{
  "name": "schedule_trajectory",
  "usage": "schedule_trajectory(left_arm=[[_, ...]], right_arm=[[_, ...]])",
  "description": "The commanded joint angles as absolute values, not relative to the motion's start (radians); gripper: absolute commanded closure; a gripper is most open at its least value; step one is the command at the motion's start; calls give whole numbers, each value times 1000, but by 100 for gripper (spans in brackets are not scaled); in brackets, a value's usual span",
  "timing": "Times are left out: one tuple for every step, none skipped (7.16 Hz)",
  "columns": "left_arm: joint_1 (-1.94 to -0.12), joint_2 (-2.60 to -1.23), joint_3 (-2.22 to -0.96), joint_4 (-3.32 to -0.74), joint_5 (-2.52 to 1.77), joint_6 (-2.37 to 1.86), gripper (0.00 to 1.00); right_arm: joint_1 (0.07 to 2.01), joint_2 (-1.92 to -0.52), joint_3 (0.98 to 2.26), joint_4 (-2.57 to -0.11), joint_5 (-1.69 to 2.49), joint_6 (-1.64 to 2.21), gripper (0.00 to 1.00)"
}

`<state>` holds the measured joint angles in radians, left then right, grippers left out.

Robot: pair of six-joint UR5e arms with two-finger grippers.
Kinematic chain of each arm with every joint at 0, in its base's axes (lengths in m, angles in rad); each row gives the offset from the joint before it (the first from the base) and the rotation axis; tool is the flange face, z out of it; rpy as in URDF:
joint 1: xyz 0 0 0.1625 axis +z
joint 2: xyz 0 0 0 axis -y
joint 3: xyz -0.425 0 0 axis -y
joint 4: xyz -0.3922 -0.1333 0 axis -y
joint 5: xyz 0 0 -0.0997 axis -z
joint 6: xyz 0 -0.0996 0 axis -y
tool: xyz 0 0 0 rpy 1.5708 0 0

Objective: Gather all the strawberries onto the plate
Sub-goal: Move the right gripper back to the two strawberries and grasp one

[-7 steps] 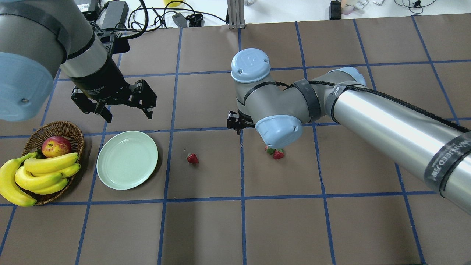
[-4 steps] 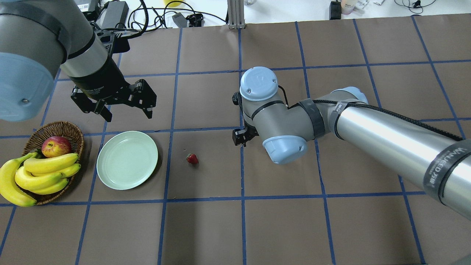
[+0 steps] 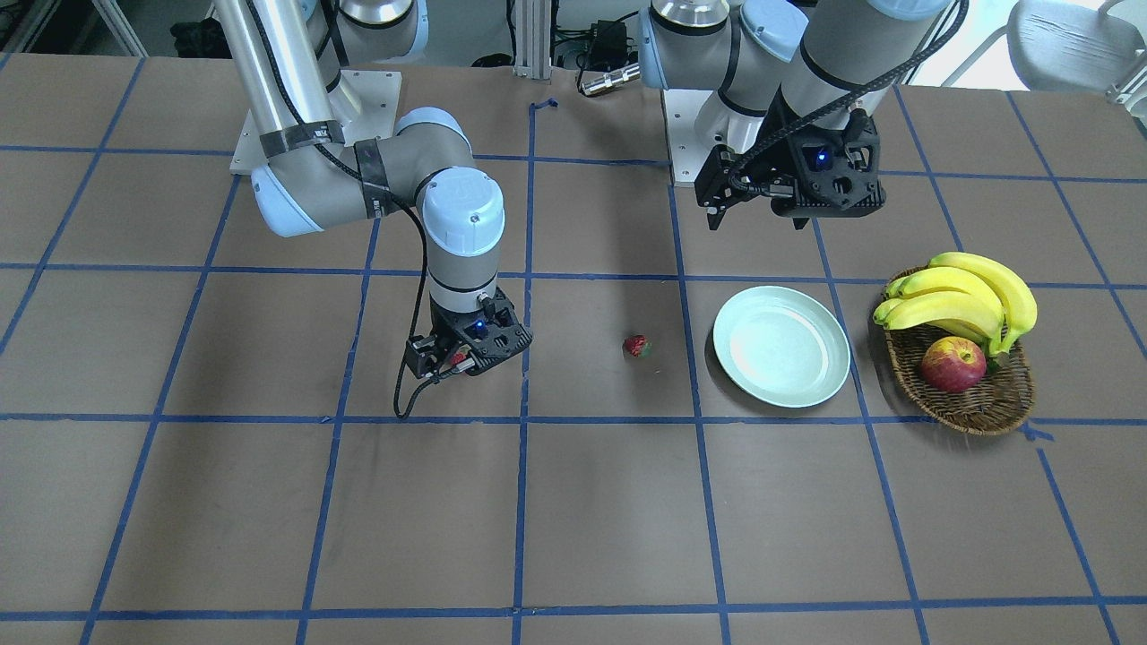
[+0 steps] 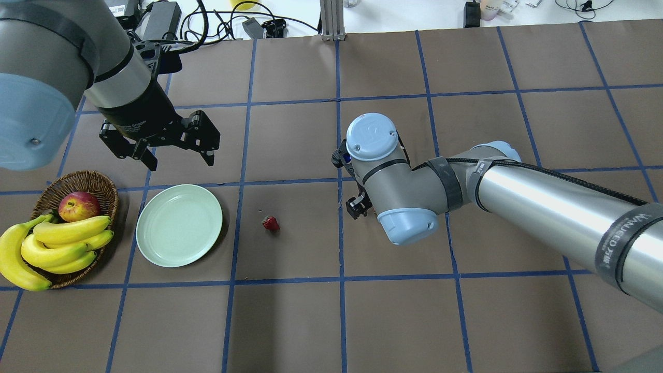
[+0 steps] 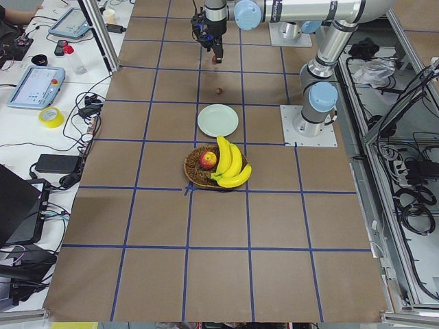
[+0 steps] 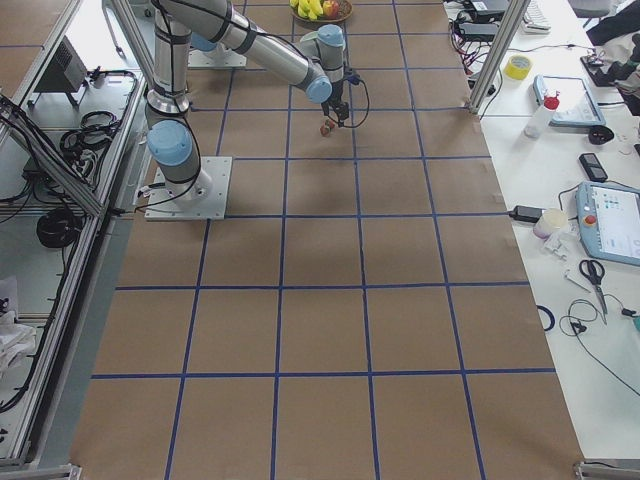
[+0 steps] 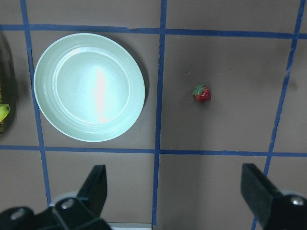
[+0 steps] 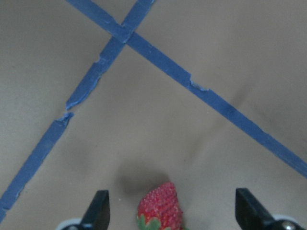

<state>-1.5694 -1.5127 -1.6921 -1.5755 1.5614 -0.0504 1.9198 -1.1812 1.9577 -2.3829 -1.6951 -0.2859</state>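
Note:
One strawberry (image 4: pixel 270 223) lies alone on the brown table, right of the pale green plate (image 4: pixel 178 225); both show in the left wrist view, the strawberry (image 7: pixel 202 93) and the plate (image 7: pixel 89 86). My left gripper (image 4: pixel 181 159) hangs open and empty above the table behind the plate. My right gripper (image 3: pixel 457 358) is low over the table, open, with a second strawberry (image 8: pixel 159 209) between its fingers (image 8: pixel 100 207). The third strawberry is hidden under the right wrist.
A brown wicker basket (image 4: pixel 83 182) with bananas (image 4: pixel 62 243) and an apple (image 4: pixel 78 205) stands left of the plate. Cables and adapters lie past the table's far edge (image 4: pixel 171 15). The right arm's forearm (image 4: pixel 544 207) spans the table's right half.
My right wrist has moved nearer and lower, over the two strawberries that showed beside it; they are now covered in the overhead view. The left arm has not moved.

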Motion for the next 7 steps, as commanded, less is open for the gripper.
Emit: schedule_trajectory(left_arm=[[-1569,-1513,-1692,-1574,1562,-49,0],[-1569,-1511,-1692,-1575,1562,-49,0],[-1569,-1511,-1692,-1575,1562,-49,0],[-1569,-1511,-1693,-1575,1562,-48,0],[-1569,-1511,-1692,-1575,1562,-48,0],[-1569,-1511,-1692,-1575,1562,-48,0],[-1569,-1508,-1693,-1575,1568,-48,0]], right_arm=[[1919,-1163,1962,-2393,-1701,-295,18],[1919,-1163,1968,-2390,-1703,-296,31],[1919,-1166,1971,-2388,-1703,-295,46],[1919,-1167,1970,-2385,-1703,-291,70],[1919,-1169,1970,-2382,-1703,-285,84],[1919,-1169,1957,-2381,-1701,-278,86],[1919,-1170,1941,-2381,-1683,-215,86]])
